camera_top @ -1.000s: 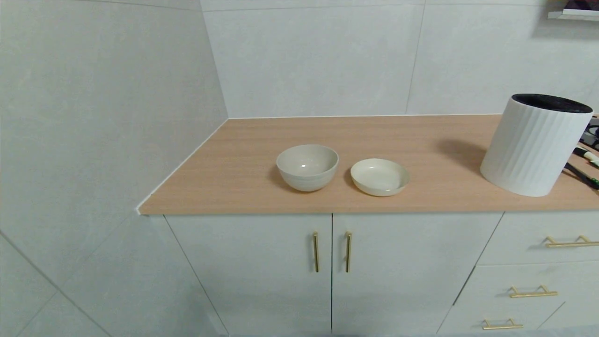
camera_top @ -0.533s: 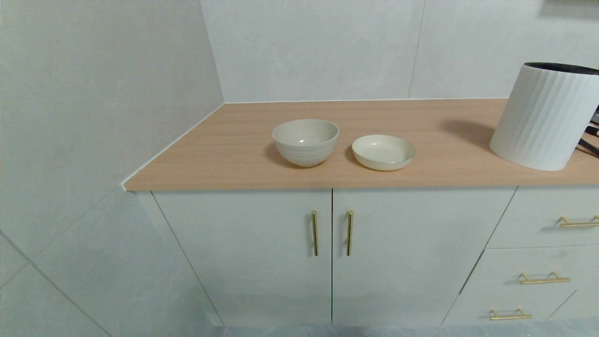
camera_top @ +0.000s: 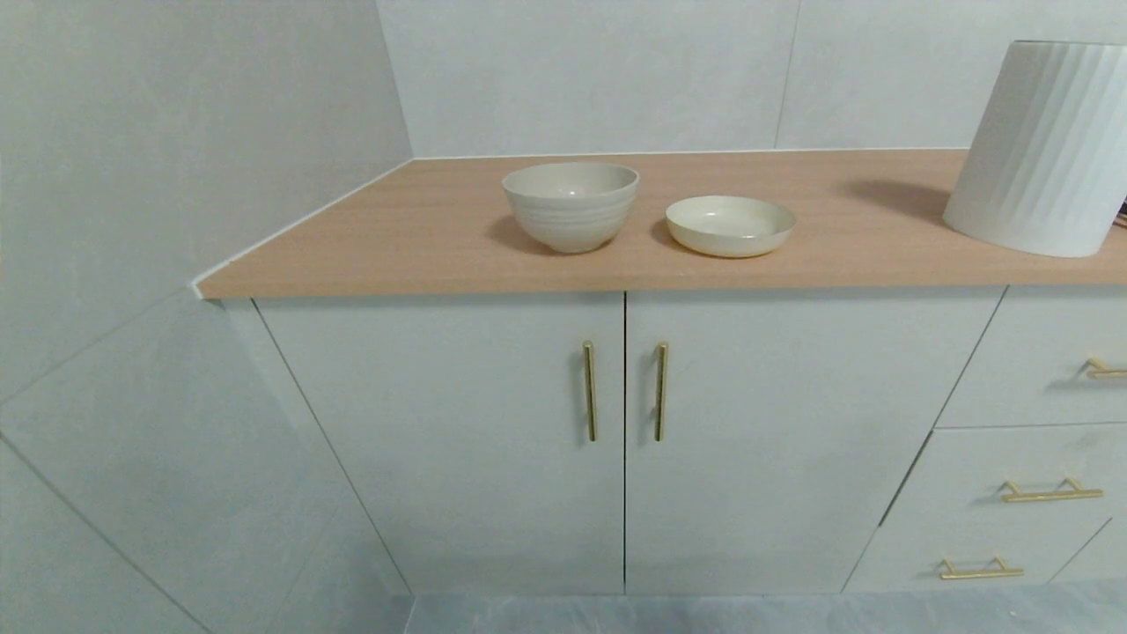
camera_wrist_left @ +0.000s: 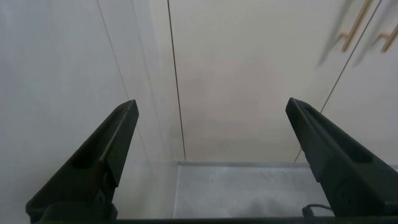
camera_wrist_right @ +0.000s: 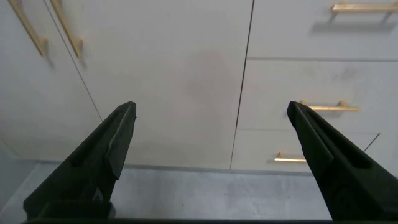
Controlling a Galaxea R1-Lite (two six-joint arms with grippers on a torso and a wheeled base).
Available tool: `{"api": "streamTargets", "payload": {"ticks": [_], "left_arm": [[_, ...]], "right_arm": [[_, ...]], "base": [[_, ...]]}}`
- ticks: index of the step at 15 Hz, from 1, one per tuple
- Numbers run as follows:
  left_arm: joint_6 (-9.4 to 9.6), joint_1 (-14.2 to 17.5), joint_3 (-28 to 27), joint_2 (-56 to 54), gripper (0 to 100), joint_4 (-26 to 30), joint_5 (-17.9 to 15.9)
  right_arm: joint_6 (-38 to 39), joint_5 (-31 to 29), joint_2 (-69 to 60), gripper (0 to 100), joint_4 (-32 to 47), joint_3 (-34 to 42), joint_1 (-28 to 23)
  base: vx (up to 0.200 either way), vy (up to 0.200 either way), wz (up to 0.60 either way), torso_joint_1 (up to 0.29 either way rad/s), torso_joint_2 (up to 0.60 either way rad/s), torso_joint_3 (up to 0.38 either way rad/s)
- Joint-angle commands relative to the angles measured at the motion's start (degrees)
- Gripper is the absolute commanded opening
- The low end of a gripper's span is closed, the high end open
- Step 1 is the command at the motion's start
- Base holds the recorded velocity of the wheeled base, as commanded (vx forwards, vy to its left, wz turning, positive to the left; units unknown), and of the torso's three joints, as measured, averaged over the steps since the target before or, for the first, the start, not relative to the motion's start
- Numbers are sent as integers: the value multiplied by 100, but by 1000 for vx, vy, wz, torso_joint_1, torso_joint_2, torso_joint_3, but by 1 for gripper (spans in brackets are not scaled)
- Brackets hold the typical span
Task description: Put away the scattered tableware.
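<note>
- We logged the left gripper [camera_wrist_left: 211, 107] low in front of the cabinet, fingers spread wide with nothing between them.
- The countertop [camera_top: 352, 255] ran across the upper half of the head view.
- The bowl [camera_top: 570, 204] sat upright on it at upper centre, untouched.
- The shallow dish [camera_top: 730, 225] sat just right of the bowl. They were close but not touching, and it was untouched too.
- The two cabinet doors [camera_top: 458, 440] filled the middle of the frame under both pieces. They were shut, with their handles [camera_top: 589, 391] side by side at frame centre.
- A ribbed container [camera_top: 1043, 150] stood at upper right, well apart from the dish.
- The drawers [camera_top: 1048, 458] at lower right were shut.
- The right gripper [camera_wrist_right: 211, 109] faced the door and drawer fronts, fingers also spread wide and empty.
- We judged the step as the very start. No tableware was lifted and no storage was open, and both grippers sat down at door height rather than up by the counter.
- We judged the next move as opening a door. One gripper would line up on a handle, close around the bar and pull outward along the door's swing.
- That would probably be the arm on the same side as the chosen door.
- Only after that would an arm rise to take the bowl or dish by its rim.
</note>
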Motion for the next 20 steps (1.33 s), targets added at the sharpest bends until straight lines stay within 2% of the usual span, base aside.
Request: {"api": "streamTargets", "payload": {"ticks": [1, 5, 18, 19, 20], "left_arm": [[-2, 0, 0, 9, 100, -5, 2], [-2, 0, 0, 9, 100, -5, 2], [-2, 0, 0, 9, 100, -5, 2], [-2, 0, 0, 9, 100, -5, 2], [7, 0, 0, 9, 100, 4, 2]], "right_arm": [[-1, 1, 9, 100, 0, -6, 7], [-1, 1, 9, 100, 0, 2, -1], [8, -78, 0, 100, -26, -15, -1], [52, -25, 0, 100, -132, -85, 7], [324, 168, 97, 100, -369, -525, 42]], "base": [[0, 0, 0, -110, 452, 334], [0, 0, 0, -32, 151, 102], [0, 0, 0, 0, 0, 0], [0, 0, 0, 0, 0, 0], [0, 0, 0, 0, 0, 0]]}}
